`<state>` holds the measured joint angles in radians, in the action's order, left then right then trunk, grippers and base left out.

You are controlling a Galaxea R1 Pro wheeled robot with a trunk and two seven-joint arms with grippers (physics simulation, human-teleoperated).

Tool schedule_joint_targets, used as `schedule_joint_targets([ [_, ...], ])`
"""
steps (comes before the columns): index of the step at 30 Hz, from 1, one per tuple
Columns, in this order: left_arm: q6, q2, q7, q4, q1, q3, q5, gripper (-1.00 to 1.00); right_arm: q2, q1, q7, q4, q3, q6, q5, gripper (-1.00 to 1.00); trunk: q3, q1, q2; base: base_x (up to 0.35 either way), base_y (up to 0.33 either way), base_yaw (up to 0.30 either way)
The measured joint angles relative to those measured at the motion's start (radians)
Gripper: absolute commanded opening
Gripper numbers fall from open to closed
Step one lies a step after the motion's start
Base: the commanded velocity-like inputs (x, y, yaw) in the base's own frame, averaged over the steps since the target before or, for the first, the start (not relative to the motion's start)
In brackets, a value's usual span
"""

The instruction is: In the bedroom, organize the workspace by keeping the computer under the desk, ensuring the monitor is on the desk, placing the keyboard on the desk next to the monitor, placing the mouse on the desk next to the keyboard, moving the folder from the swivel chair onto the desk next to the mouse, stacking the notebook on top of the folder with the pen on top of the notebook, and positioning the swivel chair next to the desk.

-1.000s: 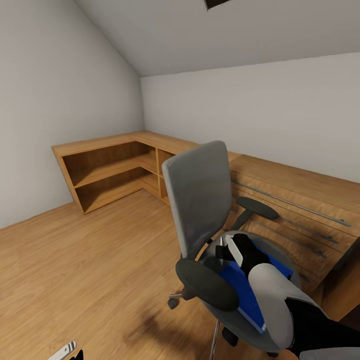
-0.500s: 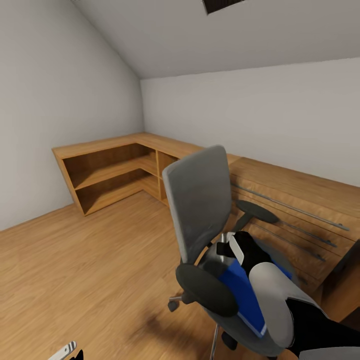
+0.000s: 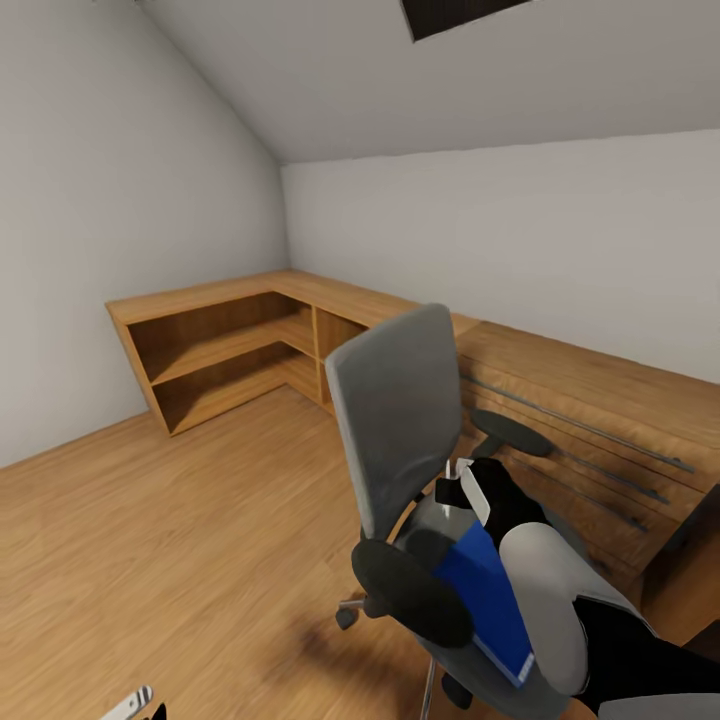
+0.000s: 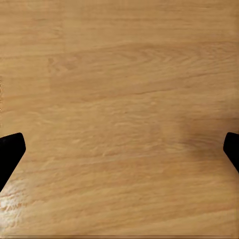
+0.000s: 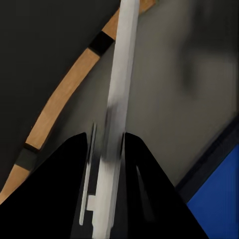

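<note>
Folder (image 3: 487, 592), bright blue, was there on the chair (image 3: 400, 420), lying across the grey seat between the two dark armrests, with the near armrest in front of one edge. The right arm reached in over it from the right side of the head view, and the right end effector (image 3: 462, 492) hung just above the seat, close in front of the backrest.

In the right wrist view that right end effector (image 5: 108, 137) had its two dark fingers (image 5: 79, 174) drawn narrow, pinching the pen (image 5: 119, 74), a thin pale stick that ran straight out beyond the tips. Behind the pen was the grey seat (image 5: 179, 69), a curved strip of wood floor (image 5: 59, 99), and a corner of the folder (image 5: 219, 199) off to one side, apart from the fingers.

Down low by the left arm, the left end effector (image 3: 135, 703) barely poked into the head view. Its own camera showed the left end effector (image 4: 119, 149) spread wide, fingertips (image 4: 10, 152) at the frame's edges, nothing between them, plain floor (image 4: 119, 89) beneath.

Behind the chair ran a light-wood dresser (image 3: 600, 400) with long bar handles, drawers closed. An open shelf unit (image 3: 215, 350) wrapped the corner, its compartments facing the room.
</note>
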<state>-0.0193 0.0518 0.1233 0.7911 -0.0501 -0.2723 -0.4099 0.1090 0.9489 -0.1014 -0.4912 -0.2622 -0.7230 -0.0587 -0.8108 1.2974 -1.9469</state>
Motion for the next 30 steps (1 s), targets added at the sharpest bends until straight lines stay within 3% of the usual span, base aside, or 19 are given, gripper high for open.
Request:
schedule_joint_targets([
  [14,0.0,0.0,-0.001,-0.026,0.0,0.003,0.002,1.0,0.001,0.0,0.001,-0.001,-0.001,0.002,0.0,-1.0,0.044,-0.053,0.098,-0.271,-0.009,0.0],
  [28,0.002,-0.002,-0.001,-0.051,0.0,0.009,0.004,1.0,0.0,0.0,0.004,-0.001,-0.001,0.003,0.0,-1.0,0.088,-0.107,0.196,-0.302,-0.122,0.0],
  [30,0.001,-0.01,-0.002,-0.061,0.0,0.009,0.006,1.0,-0.001,0.0,0.0,-0.053,0.0,0.001,-0.005,-1.0,0.094,-0.115,0.21,-0.023,-0.018,0.0],
])
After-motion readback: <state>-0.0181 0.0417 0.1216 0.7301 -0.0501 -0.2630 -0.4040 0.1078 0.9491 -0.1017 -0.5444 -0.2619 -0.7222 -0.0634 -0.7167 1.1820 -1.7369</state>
